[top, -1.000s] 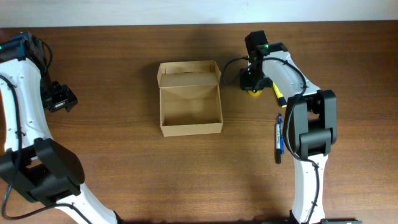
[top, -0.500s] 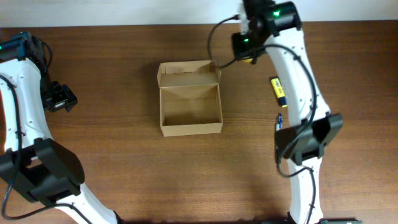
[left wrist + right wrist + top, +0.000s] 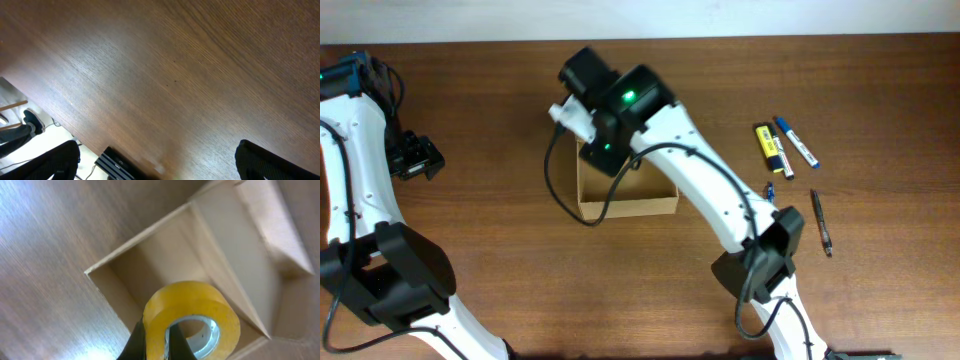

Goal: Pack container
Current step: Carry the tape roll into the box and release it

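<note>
box (image 3: 630,207): middle of the table (image 3: 490,250), top open; near wall and left wall show plainly
free room: bare wood left of the box and in front of it; pens (image 3: 798,142) lie well apart at the right side
right arm: goes from the near edge slanting over the box, wrist above its far left corner
right gripper (image 3: 156,339): pinched on the wall of a yellow tape (image 3: 192,312), one finger inside the ring, one outside; tape is over the open box
left arm: at the left side, well apart from the box
left gripper (image 3: 420,158): jaws wide, holding nothing, above bare wood near a table edge
hidden: from overhead the wrist covers tape, right fingers and the far part of the box; whether tape touches the box, cannot tell
</note>
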`<state>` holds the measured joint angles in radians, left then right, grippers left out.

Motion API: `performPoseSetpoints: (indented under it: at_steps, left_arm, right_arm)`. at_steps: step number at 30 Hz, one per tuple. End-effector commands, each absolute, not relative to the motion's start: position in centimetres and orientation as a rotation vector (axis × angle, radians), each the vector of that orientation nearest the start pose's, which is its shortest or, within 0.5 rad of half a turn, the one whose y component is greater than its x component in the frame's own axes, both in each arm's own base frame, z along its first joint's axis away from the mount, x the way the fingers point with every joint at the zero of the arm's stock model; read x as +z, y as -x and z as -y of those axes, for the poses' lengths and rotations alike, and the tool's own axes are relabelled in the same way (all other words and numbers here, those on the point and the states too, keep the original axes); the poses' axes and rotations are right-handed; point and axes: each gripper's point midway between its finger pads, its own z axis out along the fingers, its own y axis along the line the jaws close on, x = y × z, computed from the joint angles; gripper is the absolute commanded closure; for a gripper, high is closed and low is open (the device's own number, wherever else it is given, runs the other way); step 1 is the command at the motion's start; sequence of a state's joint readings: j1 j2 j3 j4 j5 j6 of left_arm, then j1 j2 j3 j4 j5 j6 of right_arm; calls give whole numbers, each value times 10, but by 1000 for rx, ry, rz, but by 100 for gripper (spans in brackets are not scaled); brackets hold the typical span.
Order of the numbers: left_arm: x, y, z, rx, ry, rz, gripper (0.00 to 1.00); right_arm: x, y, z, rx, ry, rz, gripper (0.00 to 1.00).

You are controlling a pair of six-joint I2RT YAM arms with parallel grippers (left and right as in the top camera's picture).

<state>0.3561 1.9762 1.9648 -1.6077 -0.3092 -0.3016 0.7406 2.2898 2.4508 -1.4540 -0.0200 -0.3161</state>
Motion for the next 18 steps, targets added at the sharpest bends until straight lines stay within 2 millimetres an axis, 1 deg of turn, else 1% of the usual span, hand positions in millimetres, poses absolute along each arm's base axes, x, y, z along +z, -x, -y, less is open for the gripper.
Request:
performPoseSetpoints:
  at_steps: [1, 5, 7, 13, 15, 18]
  left_arm:
    - [173, -317, -175, 485, 1004, -3010, 0]
    - [173, -317, -176, 485, 1004, -3010, 0]
    - [173, -317, -176, 485, 1004, -3010, 0]
    - [173, -317, -176, 485, 1004, -3010, 0]
    - [173, -317, -175, 485, 1004, -3010, 0]
    - [173, -317, -175, 485, 1004, -3010, 0]
  right_arm:
    - [128, -360, -330, 85, 1544, -2522, 96]
    - [87, -359, -320, 76, 1551, -2581, 96]
    - [71, -359, -315, 81, 1547, -2602, 96]
    - [31, -354, -310, 193, 1524, -2645, 96]
    - [24, -350, -306, 208, 1525, -2667, 96]
    - [28, -352, -307, 208, 1524, -2662, 96]
